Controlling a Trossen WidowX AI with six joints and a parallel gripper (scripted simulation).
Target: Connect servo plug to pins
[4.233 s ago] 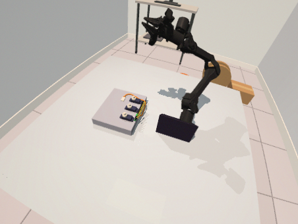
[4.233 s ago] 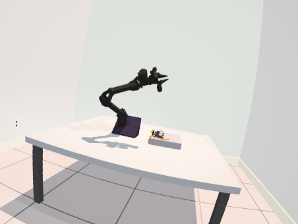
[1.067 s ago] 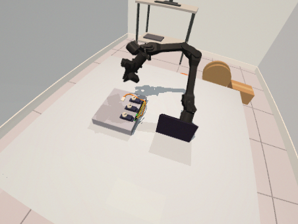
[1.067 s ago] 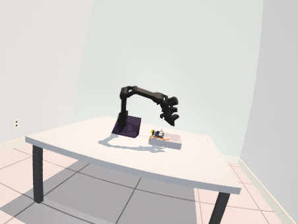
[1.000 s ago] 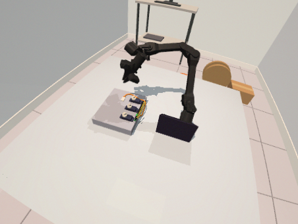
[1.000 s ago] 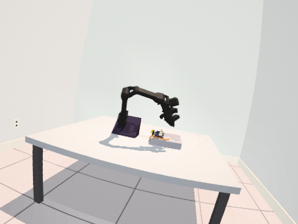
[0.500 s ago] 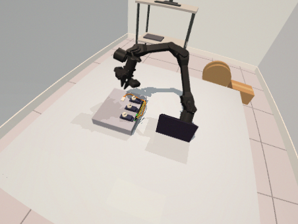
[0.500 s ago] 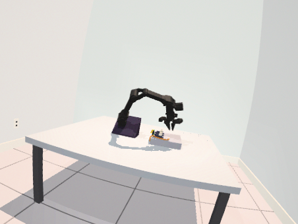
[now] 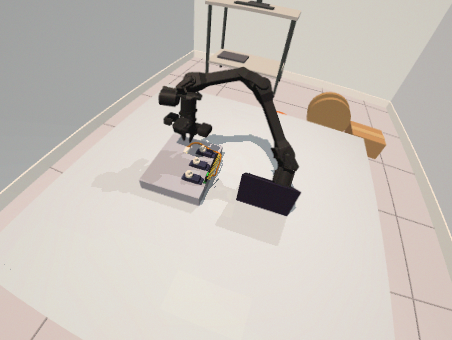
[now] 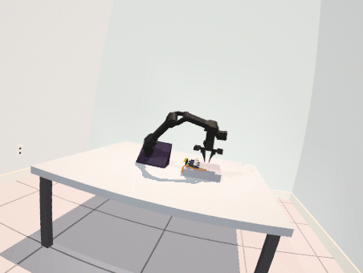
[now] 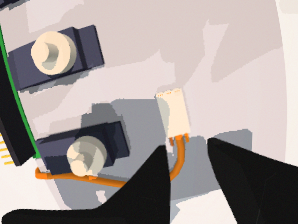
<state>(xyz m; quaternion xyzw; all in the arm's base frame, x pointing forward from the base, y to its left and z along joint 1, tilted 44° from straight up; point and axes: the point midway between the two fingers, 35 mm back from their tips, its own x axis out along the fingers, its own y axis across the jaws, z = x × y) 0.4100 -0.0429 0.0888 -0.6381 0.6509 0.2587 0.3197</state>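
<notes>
The pale plug (image 11: 173,112) lies flat on the grey printed holder (image 11: 153,23) (image 9: 160,172) (image 10: 214,174). Its orange wire (image 11: 177,157) curls back to the nearest dark servo (image 11: 85,149). In the top view the plug (image 9: 192,144) shows as a small pale spot. My gripper (image 11: 187,149) (image 9: 188,136) (image 10: 207,157) points down just above the holder, part open, with its fingertips a little short of the plug's wire end and nothing between them. Two more servos (image 11: 57,55) (image 9: 196,163) sit in a row. A green band (image 11: 13,96) and yellow pins (image 11: 5,153) run along the holder's edge.
The arm's dark base block (image 9: 267,194) (image 10: 155,154) stands on the table beside the holder. Off the table at the back are a metal shelf frame (image 9: 287,47), a round wooden piece (image 9: 327,110) and a brown box (image 9: 369,138).
</notes>
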